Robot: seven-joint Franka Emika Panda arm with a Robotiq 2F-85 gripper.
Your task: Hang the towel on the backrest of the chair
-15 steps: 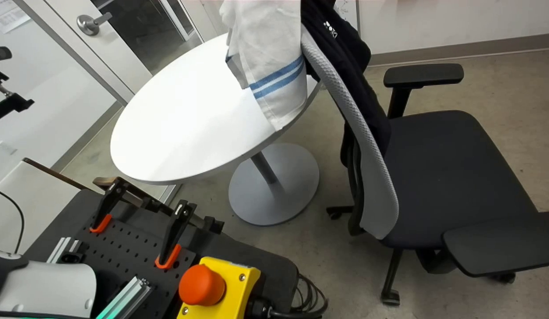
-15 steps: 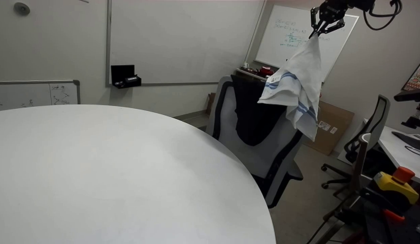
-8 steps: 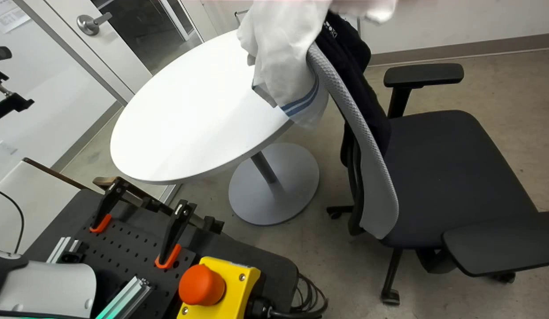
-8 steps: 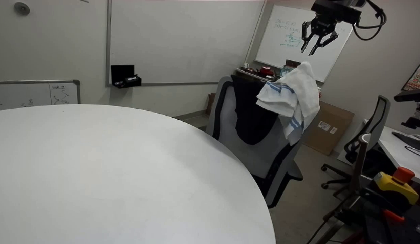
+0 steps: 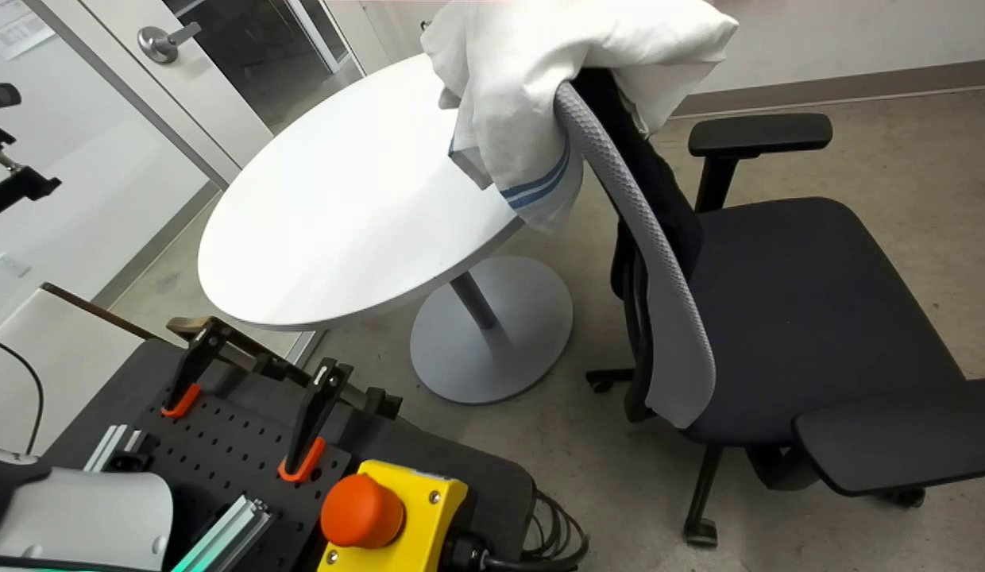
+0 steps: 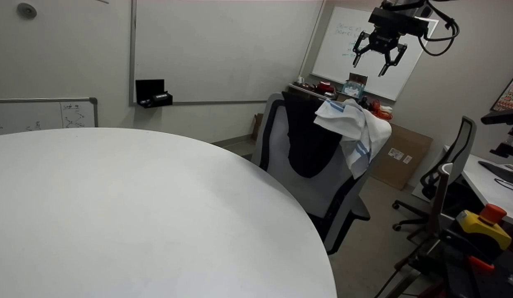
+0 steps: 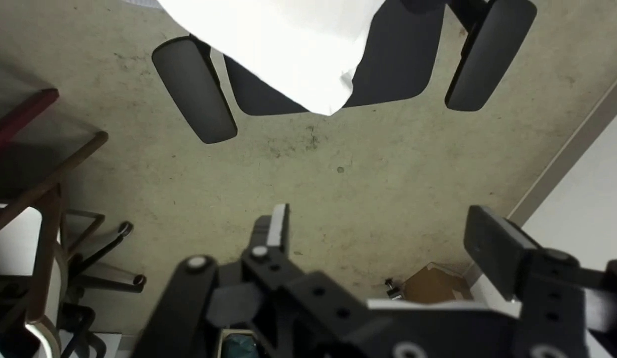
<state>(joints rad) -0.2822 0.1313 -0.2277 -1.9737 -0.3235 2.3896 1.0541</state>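
Observation:
The white towel (image 6: 367, 130) with blue stripes lies draped over the top corner of the chair's grey backrest (image 6: 318, 198). In an exterior view, part of the towel (image 5: 524, 103) hangs down behind the backrest (image 5: 663, 310) and part falls toward the seat. My gripper (image 6: 368, 70) is above the towel, apart from it, its fingers spread with nothing between them. From the wrist, the towel (image 7: 298, 44) shows at the top, one corner over the dark seat, and the open gripper (image 7: 380, 219) has only floor in its gap.
A black garment (image 6: 308, 145) also hangs on the backrest, left of the towel. The round white table (image 5: 341, 230) stands close behind the chair. Armrests (image 5: 759, 133) flank the seat. A yellow emergency stop box (image 5: 421, 508) sits on the dark stand beside clamps.
My gripper has opened and let go of the towel's upper corner, which has dropped over the backrest. The gripper has shifted left and slightly down in an exterior view.

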